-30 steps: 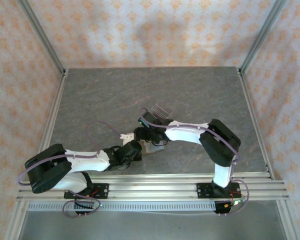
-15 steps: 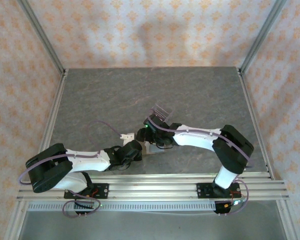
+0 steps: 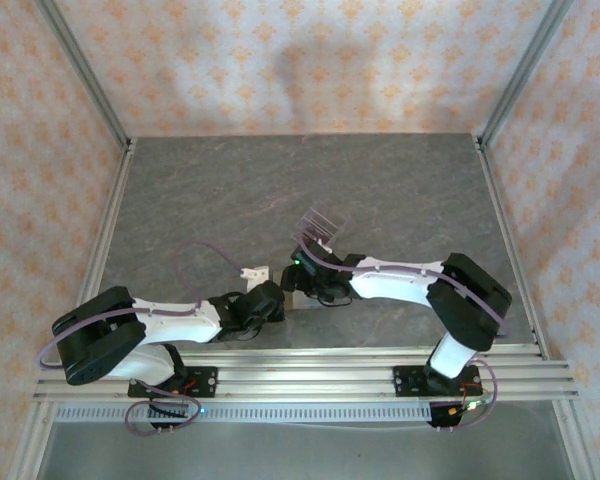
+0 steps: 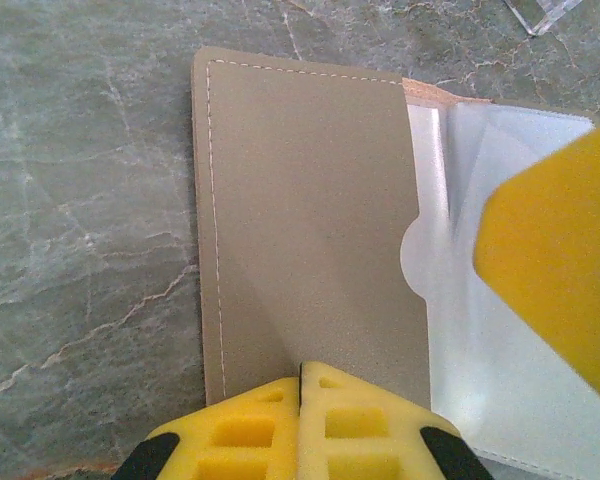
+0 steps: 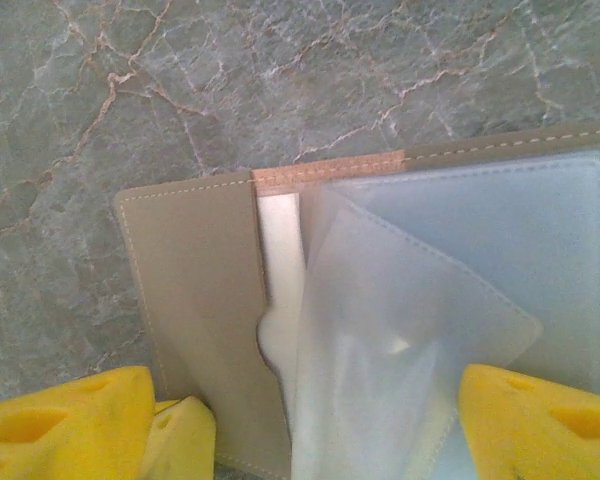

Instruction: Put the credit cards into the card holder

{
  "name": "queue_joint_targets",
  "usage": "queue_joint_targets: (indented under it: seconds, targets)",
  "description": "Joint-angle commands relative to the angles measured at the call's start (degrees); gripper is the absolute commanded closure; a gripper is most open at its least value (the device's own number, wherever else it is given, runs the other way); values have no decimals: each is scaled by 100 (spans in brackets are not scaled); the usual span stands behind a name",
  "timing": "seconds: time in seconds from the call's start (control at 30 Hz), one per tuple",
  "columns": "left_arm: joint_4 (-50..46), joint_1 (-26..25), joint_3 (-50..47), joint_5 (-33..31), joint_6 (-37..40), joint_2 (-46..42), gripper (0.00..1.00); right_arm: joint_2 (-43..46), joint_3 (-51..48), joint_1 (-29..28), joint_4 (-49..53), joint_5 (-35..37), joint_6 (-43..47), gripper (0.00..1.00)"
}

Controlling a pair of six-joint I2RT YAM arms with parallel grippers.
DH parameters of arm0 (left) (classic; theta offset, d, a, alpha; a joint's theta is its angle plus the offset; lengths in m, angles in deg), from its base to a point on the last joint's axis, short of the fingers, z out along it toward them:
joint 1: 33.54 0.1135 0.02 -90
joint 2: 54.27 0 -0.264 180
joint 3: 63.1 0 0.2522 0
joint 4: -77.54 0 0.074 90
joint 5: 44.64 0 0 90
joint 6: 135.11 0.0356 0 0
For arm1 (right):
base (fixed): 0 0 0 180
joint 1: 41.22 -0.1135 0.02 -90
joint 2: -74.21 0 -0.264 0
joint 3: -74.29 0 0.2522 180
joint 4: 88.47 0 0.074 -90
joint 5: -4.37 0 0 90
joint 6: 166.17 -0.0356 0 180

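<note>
The right arm (image 3: pixel 420 280) has just swung its elbow outward; the right end effector (image 5: pixel 310 428), spread wide, straddles the clear sleeves (image 5: pixel 410 320) of the flat taupe leather-like card holder (image 4: pixel 310 220), open on the grey marbled desk (image 3: pixel 200 190) just nearside of the clear slotted plastic stand (image 3: pixel 318 225). We judge no card is in yet. The left wrist view, unlike the top one, shows the left end effector (image 4: pixel 300 400) resting shut on top of the cover

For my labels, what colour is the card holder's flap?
Card holder flap: khaki tan, pale stitching; best in left wrist view.

Down on the tabletop (image 4: pixel 90 200): the card holder (image 4: pixel 310 220).
Stand (image 3: pixel 320 224) behind it; left pincer (image 4: pixel 300 420) at its left, right pincer (image 5: pixel 330 410) seemingly above.
</note>
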Motion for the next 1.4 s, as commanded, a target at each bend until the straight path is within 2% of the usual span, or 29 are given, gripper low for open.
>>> queue_joint_targets:
  seconds: [0.0,0.33,0.6,0.83,0.97,1.17,1.37]
  targets:
    - [-527,-48,-142,160,-50,354,95,193,-144,-107,5,151,-228,20]
    - [-477,-51,-164,160,-54,379,95,164,-243,-217,-290,103,-398,20]
    - [-469,-43,-182,178,-23,333,95,-45,540,-217,198,271,216,20]
    - [-673,-48,-151,152,31,72,94,-325,937,-158,-164,-198,314,19]
    - [-918,-48,-79,108,64,-129,90,-536,1016,-99,-375,-364,275,19]
    - [-1313,-50,-84,-21,86,-526,75,-570,778,14,-1186,-851,8,17]
    - [-1684,-47,-129,-80,141,-1113,70,-477,741,112,-1160,-839,-45,16]
